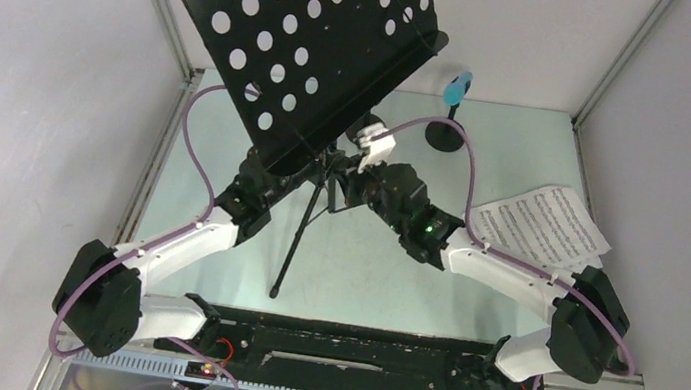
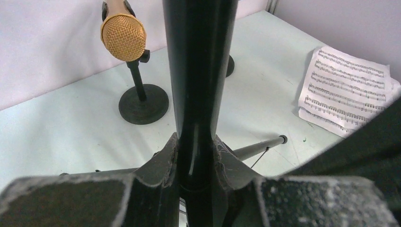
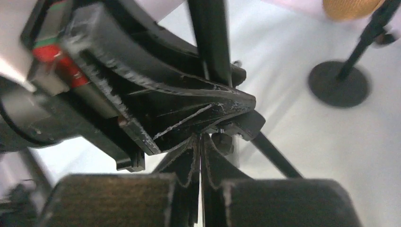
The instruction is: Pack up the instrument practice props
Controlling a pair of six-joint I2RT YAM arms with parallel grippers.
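The music rack [image 1: 302,38] stands on the table [image 1: 381,280] in the upper middle of the top view, its perforated desk tilted toward the upper left and one tripod leg [image 1: 300,240] running down toward the centre. The left claw [image 2: 197,163] is clamped narrow on the rack's black pole [image 2: 198,71], with one finger pressed against each side. The right claw [image 3: 201,158] sits just below the left one at the tripod hub, its fingers drawn together until they almost touch. Whether a thin strut is pinched between them cannot be told.

The white sheet-music pages [image 1: 539,226] lie flat at the right of the top view, just above the right arm's elbow. The light-blue toy microphone [image 1: 455,88] sits in a round-based clip holder [image 1: 445,136] at the upper right, near the back wall. In the left wrist view the tan toy microphone [image 2: 124,37] rests in its own holder [image 2: 143,104] at the upper left, well apart from the pole.
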